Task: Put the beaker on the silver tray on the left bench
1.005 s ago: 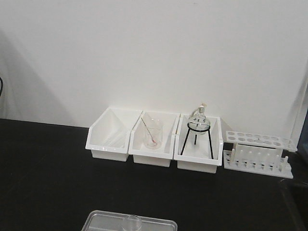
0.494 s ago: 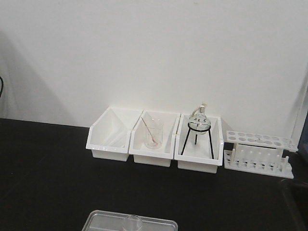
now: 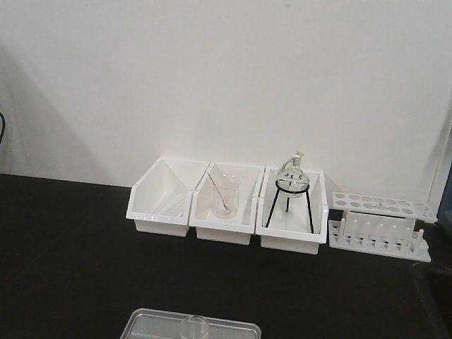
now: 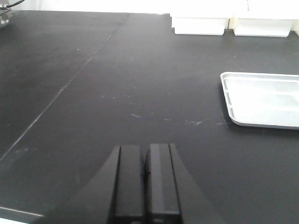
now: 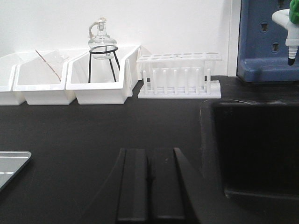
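The small clear beaker (image 3: 195,326) stands upright in the silver tray (image 3: 148,326) at the bottom edge of the front view, on the black left bench (image 3: 63,261). In the left wrist view the silver tray (image 4: 261,100) lies to the right, well ahead of my left gripper (image 4: 145,151), which is shut and empty over bare worktop. My right gripper (image 5: 149,156) is also shut and empty; only a corner of the tray (image 5: 11,165) shows to its left. Neither gripper touches the beaker.
Three white bins (image 3: 226,205) line the wall: one holds a beaker with a red-tipped rod (image 3: 224,198), another a flask on a black tripod (image 3: 291,187). A white test-tube rack (image 3: 378,226) stands right of them. A sunken sink (image 5: 252,144) and a blue panel (image 5: 268,42) lie right.
Nothing shifts in the front view; the beaker, bins, rack and tray stay where they were.
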Controlling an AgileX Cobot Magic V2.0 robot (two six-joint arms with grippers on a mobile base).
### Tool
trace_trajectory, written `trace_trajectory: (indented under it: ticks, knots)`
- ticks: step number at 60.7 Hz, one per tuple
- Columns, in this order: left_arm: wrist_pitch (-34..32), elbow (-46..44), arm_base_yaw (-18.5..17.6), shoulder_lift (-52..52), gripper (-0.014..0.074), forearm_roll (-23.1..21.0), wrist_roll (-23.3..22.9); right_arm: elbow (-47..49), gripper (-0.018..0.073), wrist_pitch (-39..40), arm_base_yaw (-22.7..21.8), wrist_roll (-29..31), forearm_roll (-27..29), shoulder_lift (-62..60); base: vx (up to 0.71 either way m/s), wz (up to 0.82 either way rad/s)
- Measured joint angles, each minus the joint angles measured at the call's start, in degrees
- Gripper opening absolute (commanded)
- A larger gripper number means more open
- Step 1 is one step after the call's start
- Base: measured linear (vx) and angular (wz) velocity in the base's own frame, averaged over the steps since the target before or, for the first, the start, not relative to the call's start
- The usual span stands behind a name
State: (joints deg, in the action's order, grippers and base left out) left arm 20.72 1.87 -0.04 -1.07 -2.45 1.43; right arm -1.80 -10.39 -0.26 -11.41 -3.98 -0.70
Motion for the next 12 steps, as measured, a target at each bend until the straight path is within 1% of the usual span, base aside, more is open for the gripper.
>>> trace_trajectory:
  ticks: [12]
  knots:
    - [0.0,0.0,0.0,0.0,0.0001,0.0,0.0,0.0,-0.0014,0.0,0.0,0.0,0.0,0.0,0.0,0.0]
